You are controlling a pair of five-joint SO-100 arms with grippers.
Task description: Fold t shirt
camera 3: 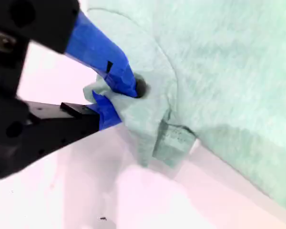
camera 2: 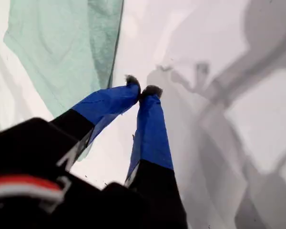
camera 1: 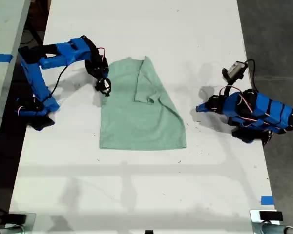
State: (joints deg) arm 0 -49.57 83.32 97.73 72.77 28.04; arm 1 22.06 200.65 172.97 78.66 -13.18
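T shirt lies mid-table with one side folded in; my second gripper pinches its other edge, my first gripper rests shut and empty, so next I'd carry that edge across

counter: white, long, scattered small dark specks
t shirt: pale mint green, lies flat mid-counter, one side folded over onto the body
arm bases: one blue arm stands at the exterior view's left edge of the counter, another at the exterior view's right
tape: blue piece, exterior view's lower right
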